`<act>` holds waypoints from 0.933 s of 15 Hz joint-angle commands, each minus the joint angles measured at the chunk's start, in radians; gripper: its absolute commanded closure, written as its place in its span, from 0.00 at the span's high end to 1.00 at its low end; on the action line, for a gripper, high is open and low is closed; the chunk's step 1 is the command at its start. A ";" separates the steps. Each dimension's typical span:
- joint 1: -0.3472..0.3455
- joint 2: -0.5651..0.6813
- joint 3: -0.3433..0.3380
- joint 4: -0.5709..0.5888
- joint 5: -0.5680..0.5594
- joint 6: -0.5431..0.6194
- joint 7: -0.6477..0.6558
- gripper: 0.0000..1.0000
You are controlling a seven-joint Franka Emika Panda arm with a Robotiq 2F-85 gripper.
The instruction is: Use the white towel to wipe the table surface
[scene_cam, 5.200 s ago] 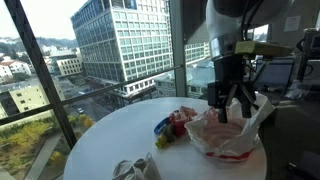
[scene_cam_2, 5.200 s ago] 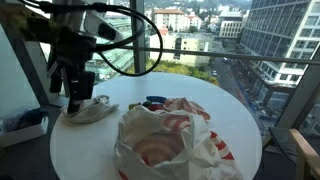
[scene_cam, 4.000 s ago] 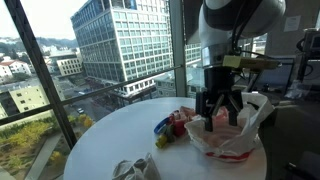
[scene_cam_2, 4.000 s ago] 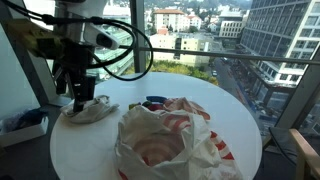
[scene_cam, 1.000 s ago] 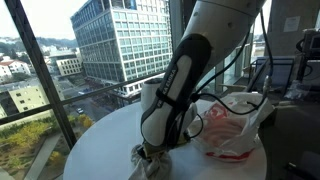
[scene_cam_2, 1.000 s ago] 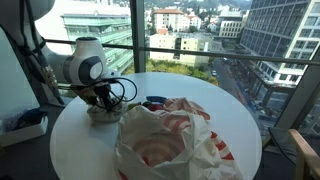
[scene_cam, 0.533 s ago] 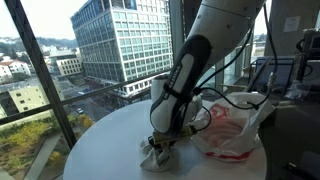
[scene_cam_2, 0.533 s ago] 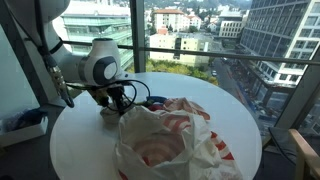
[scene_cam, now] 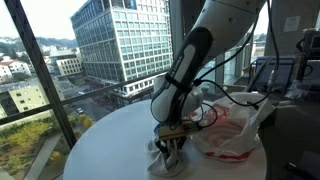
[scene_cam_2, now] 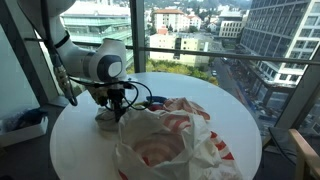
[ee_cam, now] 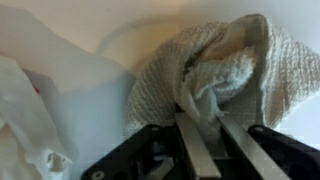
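Note:
The white towel (scene_cam: pixel 163 160) lies crumpled on the round white table (scene_cam: pixel 108 140), close beside the plastic bag. In both exterior views my gripper (scene_cam: pixel 170 146) points straight down into it, at the table surface. From the opposite side the towel (scene_cam_2: pixel 104 121) shows under the gripper (scene_cam_2: pixel 113 112), partly hidden by the bag. In the wrist view the two fingers of the gripper (ee_cam: pixel 205 128) stand around a raised fold of the knitted towel (ee_cam: pixel 225 65), which rests on the table (ee_cam: pixel 60 45). The gripper is partly open around that fold.
A large crumpled red-and-white plastic bag (scene_cam: pixel 228 125) fills one side of the table (scene_cam_2: pixel 75 150); the same bag (scene_cam_2: pixel 165 140) stands right next to the towel. Colourful packets (scene_cam_2: pixel 155 101) lie behind it. Floor-to-ceiling windows (scene_cam: pixel 60 60) ring the table.
The arm has slid across the table toward the plastic bag, dragging the towel with it. The fingers are now opening around the towel fold.

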 commanded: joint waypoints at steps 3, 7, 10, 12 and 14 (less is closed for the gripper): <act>-0.029 -0.005 0.031 -0.002 -0.005 -0.020 0.006 0.41; -0.008 0.066 0.019 0.032 -0.035 0.051 0.015 0.19; 0.014 0.111 0.001 0.065 -0.065 0.077 0.033 0.02; 0.047 0.124 -0.043 0.084 -0.119 0.103 0.087 0.05; 0.066 0.150 -0.089 0.141 -0.160 0.094 0.151 0.05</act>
